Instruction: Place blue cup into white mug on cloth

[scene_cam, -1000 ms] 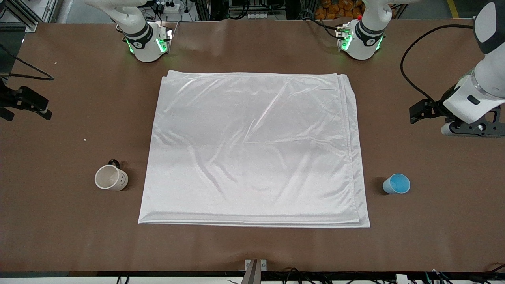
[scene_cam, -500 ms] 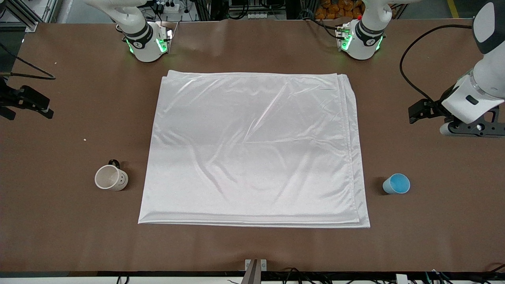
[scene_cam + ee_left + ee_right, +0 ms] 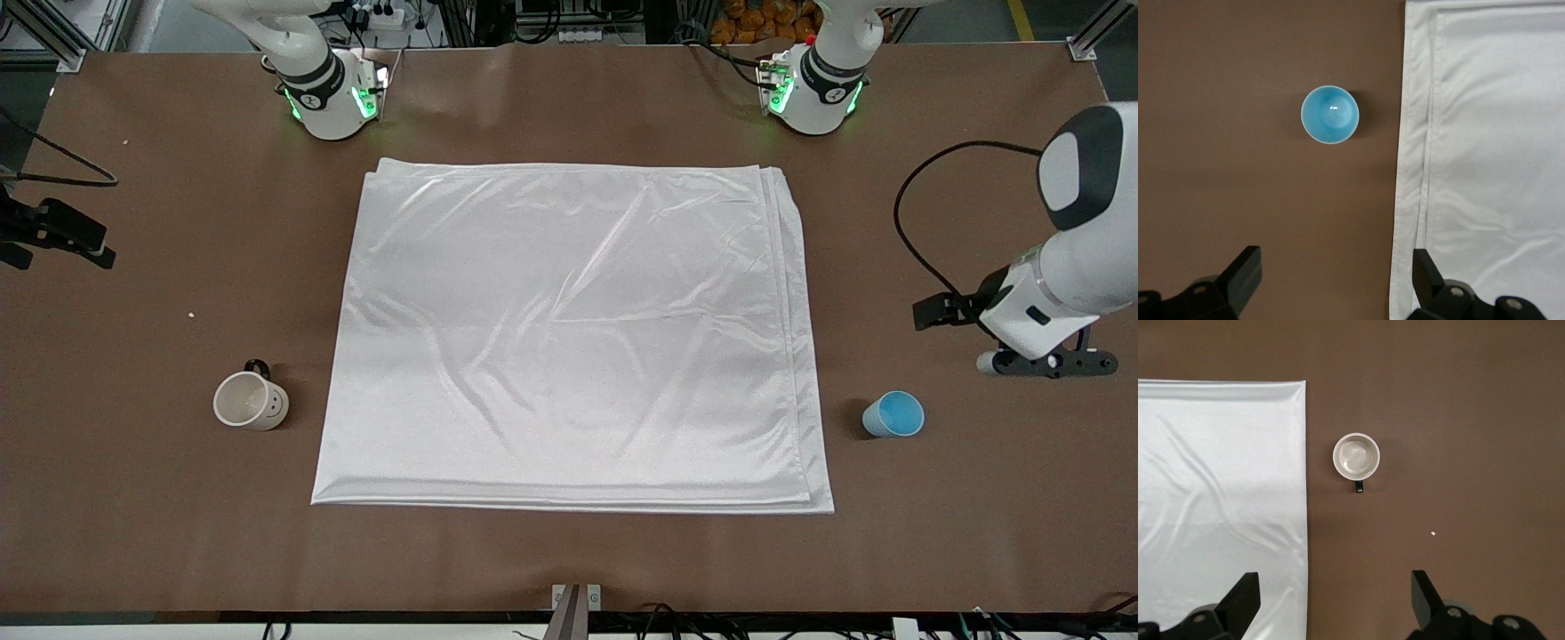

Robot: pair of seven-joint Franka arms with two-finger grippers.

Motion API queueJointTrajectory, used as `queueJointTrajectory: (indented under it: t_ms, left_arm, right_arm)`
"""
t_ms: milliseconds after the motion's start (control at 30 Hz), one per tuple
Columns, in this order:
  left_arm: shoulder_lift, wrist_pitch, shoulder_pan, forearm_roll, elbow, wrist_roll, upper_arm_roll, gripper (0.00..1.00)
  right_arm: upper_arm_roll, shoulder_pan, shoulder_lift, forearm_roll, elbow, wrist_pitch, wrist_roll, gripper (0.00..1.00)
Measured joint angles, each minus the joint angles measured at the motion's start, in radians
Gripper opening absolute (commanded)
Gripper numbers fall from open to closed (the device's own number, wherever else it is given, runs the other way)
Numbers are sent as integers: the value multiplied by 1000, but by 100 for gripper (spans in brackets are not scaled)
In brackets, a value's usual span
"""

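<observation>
The blue cup (image 3: 893, 414) stands upright on the brown table, off the cloth (image 3: 569, 329), at the left arm's end. It also shows in the left wrist view (image 3: 1330, 114) beside the cloth's edge (image 3: 1485, 133). The white mug (image 3: 251, 401) stands upright on the table at the right arm's end, also off the cloth; the right wrist view shows it (image 3: 1356, 456) with its black handle. My left gripper (image 3: 1045, 363) (image 3: 1338, 270) is open and empty over bare table, apart from the cup. My right gripper (image 3: 1335, 593) is open and empty, high over bare table beside the cloth's edge (image 3: 1218, 487).
The two arm bases (image 3: 329, 98) (image 3: 813, 93) stand along the table's edge farthest from the front camera. A black cable (image 3: 916, 222) loops from the left arm. A small white crumb (image 3: 191, 314) (image 3: 1433, 534) lies near the mug.
My left arm has swung down over the table toward the blue cup. The right arm has hardly moved. The cup, mug and cloth have not moved.
</observation>
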Motion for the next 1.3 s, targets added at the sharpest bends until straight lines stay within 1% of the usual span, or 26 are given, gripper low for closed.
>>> queueJointTrajectory:
  t_ms: [267,433,600,800,967,1300]
  left_arm:
    - [142,106,15,0,28,1,31,100]
    - [220,174,34,0,48,1,39,100]
    - [280,232,41,0,56,1,39,100]
    - [324,281,41,0,60,1,39,100]
    - [349,317,41,0,61,1,39,100]
    - [382,357,53,0,63,1,40,100]
  right_arm:
    - [3,1,15,1,0,-33,0,100]
    - [4,1,37,1,-7,-67,-9,100]
    - [4,1,66,1,-19,-84,-31,100]
    - [4,1,78,1,-51,-81,-39,100]
    - [4,1,78,1,-118,-23,-40,100]
    - [4,1,86,1,-343,231,-41,100]
